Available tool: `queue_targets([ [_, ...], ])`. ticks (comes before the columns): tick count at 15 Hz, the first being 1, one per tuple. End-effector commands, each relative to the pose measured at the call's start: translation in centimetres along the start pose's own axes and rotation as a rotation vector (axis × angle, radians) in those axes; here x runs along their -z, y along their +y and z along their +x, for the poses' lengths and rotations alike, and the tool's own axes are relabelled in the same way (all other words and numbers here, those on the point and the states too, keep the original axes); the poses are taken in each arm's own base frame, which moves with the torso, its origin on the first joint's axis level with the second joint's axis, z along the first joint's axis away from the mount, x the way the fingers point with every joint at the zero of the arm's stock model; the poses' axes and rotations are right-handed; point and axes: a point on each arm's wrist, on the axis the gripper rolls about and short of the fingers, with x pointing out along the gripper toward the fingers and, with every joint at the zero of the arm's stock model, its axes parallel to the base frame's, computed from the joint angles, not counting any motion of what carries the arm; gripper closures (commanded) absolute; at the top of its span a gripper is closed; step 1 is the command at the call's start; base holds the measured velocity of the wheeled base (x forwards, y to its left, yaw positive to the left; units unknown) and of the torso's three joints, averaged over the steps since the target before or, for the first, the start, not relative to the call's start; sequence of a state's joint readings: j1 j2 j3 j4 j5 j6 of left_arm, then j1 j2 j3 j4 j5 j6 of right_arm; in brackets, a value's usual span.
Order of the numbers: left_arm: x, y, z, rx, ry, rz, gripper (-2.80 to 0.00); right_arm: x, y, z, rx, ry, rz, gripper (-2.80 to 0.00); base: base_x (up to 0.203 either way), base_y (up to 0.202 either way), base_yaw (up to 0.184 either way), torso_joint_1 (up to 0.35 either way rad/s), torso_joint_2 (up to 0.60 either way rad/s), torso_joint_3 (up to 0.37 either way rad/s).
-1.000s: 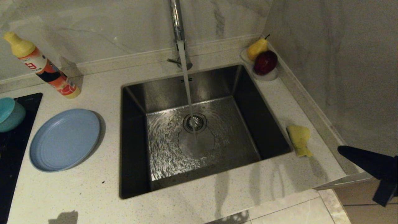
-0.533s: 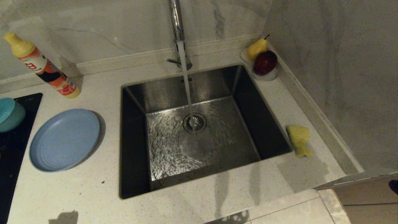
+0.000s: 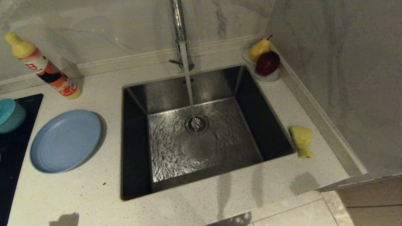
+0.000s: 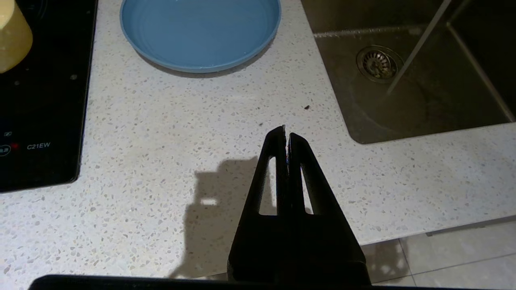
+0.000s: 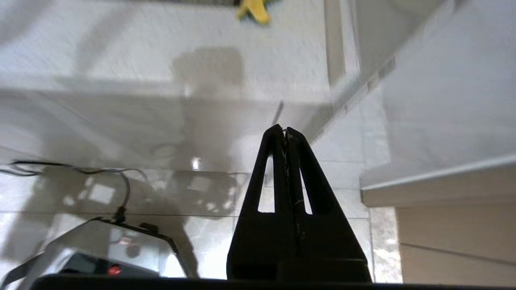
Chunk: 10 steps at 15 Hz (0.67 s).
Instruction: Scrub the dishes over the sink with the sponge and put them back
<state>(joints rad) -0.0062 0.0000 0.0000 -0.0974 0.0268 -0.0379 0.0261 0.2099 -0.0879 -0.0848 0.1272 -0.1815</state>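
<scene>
Running in a steady stream from the tall chrome tap (image 3: 179, 25), water falls into the large rectangular brushed stainless-steel sink (image 3: 201, 138) and lands at the round strainer drain (image 3: 196, 123), rippling across the basin floor. The wide slate-blue ridged round plate (image 3: 65, 140) lies flat on the pale speckled stone counter (image 3: 94, 194) to the left of the sink, apart from its rim. Further left, at the edge of the head view, the teal bowl (image 3: 10, 115) sits on the black glass hob (image 3: 12, 163); in the left wrist view the pale-yellow bowl (image 4: 13, 36) also shows on the hob, cut off by the frame. The small yellow sponge (image 3: 302, 140), pinched at its near end, lies on the counter just beside the sink's right rim.

In the back right corner a yellow pear (image 3: 259, 49) and a dark red apple (image 3: 267, 62) rest touching in a small white fruit dish (image 3: 270, 77). A yellow-capped, orange-labelled detergent bottle (image 3: 42, 67) stands at the back left, near the marble wall.

Neither arm shows in the head view. The left gripper (image 4: 286, 133) hovers over bare counter near the front edge, between the plate and the sink, its fingers pressed together and holding nothing. The right gripper (image 5: 284, 131) hangs beyond the counter's front edge over pale floor tiles, fingers likewise closed and empty, with the sponge well ahead of it.
</scene>
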Motion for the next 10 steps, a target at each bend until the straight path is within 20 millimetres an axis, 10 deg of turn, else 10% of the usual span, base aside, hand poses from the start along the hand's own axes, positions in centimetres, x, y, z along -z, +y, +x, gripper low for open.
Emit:
queue_targets([
  [1,1.1,0.0,0.2,-0.002,0.041,0.001,0.0,2.0,0.6,-1.4,0.03,-0.069,-0.014,0.0,0.0,0.0,0.0,0.0,0.0,0.0],
  [10,1.1,0.0,0.2,0.0,0.041,0.0,0.0,3.6,0.6,-1.5,0.139,-0.006,0.114,0.0,0.0,0.0,0.0,0.0,0.0,0.0],
])
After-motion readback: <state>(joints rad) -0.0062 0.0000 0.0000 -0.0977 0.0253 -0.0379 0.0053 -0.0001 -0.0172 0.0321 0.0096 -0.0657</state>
